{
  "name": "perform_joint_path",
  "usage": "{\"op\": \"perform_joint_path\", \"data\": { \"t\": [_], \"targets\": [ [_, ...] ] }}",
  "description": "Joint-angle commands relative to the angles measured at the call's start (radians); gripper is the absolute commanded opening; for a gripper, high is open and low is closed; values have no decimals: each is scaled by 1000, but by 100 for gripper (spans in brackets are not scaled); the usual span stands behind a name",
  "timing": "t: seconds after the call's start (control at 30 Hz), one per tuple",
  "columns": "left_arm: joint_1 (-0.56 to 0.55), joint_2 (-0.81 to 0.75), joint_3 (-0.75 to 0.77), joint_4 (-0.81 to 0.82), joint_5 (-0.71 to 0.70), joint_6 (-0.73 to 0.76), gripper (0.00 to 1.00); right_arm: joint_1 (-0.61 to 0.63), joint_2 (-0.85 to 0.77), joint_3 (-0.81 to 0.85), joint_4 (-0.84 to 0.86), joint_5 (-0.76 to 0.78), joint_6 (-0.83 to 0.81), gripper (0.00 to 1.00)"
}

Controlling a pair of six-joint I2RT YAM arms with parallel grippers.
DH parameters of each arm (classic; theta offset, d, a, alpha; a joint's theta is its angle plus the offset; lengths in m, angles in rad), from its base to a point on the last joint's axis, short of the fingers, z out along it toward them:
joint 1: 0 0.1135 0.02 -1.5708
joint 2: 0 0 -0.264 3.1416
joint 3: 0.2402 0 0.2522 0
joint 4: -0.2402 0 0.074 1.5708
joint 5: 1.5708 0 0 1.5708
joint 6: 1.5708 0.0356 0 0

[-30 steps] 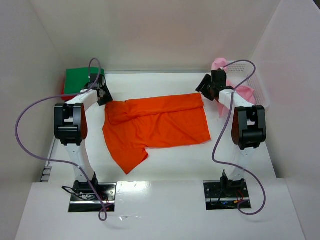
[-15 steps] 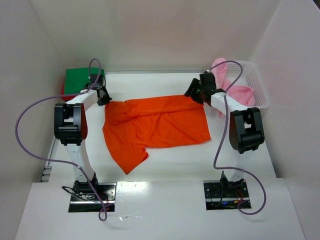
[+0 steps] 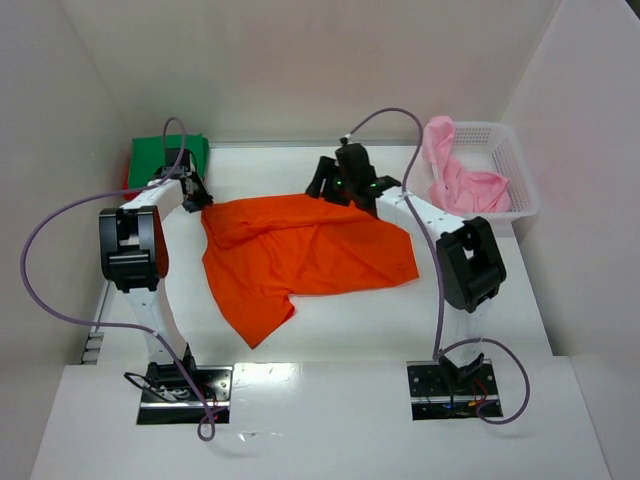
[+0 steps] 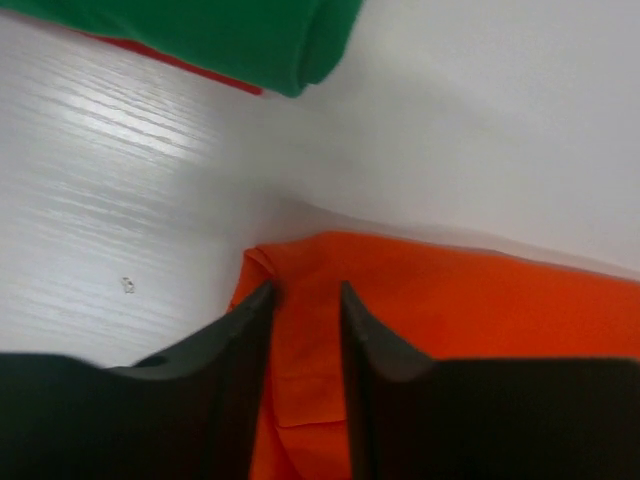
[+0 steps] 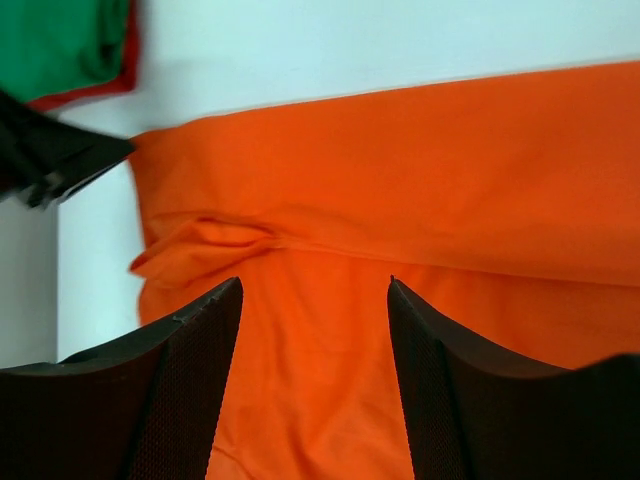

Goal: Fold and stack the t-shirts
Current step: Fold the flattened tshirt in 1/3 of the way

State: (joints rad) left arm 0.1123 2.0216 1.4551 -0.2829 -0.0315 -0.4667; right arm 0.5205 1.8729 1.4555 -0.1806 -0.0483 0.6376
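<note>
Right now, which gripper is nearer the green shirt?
Left. The left gripper sits beside the green shirt, at a corner of the orange shirt; the right gripper is mid-table.

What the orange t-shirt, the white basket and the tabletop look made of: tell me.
Bright orange t-shirt: soft matte knit-looking cloth; it creases and folds over itself.
White lattice basket: likely rigid plastic; open grid walls hold shape.
White tabletop: hard, semi-glossy; faint grain streaks and glare. Laminate or painted wood, unclear.
</note>
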Motion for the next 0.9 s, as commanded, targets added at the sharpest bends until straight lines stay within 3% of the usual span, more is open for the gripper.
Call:
{"op": "perform_joint_path", "data": {
  "t": [0.0,0.03,0.07,0.3,0.37,0.5,0.6,0.87],
  "targets": [
    [-5,-37,39,27,82,33,44,87,74,100,18,18,25,66],
    [-5,-46,39,27,82,33,54,99,90,132,18,8,25,66],
    [-5,-56,39,27,93,43,57,111,121,147,18,8,34,66],
    [-5,-155,39,16,180,54,63,187,278,313,-10,-11,24,66],
    [-5,-185,11,25,223,54,57,187,340,389,-54,-21,14,61],
    [-5,-187,-45,59,297,5,26,207,396,477,-72,-30,14,52],
    [-5,-176,-65,89,321,-16,10,217,436,509,-72,-21,14,49],
    [-5,-60,-84,126,349,-39,2,254,528,634,-128,-41,-30,54]
  ]
}}
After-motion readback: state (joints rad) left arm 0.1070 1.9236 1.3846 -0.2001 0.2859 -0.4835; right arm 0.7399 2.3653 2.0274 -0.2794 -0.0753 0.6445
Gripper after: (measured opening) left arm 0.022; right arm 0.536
